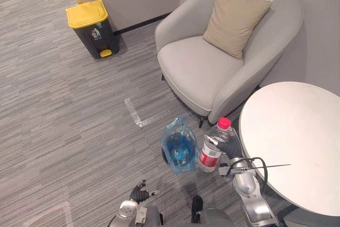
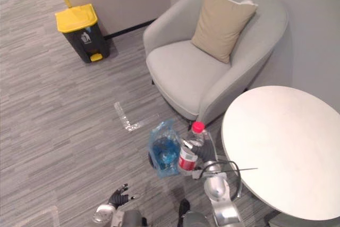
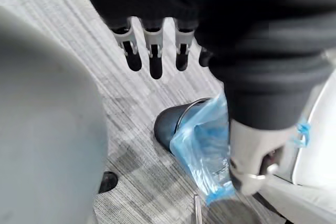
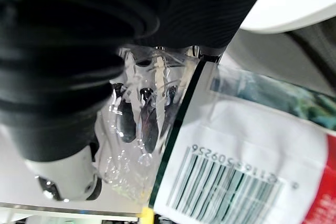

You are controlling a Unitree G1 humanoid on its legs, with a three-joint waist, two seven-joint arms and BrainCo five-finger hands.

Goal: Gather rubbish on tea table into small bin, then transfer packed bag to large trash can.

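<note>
Bottom edge: left hand relaxed, empty. Lower middle: right hand clasps a clear red-capped plastic bottle beside the small blue-bagged bin, undropped. Round white table looks bare; the bag's trip to the upper-left yellow-lidded trash can remains

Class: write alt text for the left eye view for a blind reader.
The robot's right hand grips a clear plastic bottle with red cap and label beside a small dark bin lined with a blue bag. A round white table sits right; a grey armchair and yellow-lidded dark bin stand beyond.
</note>
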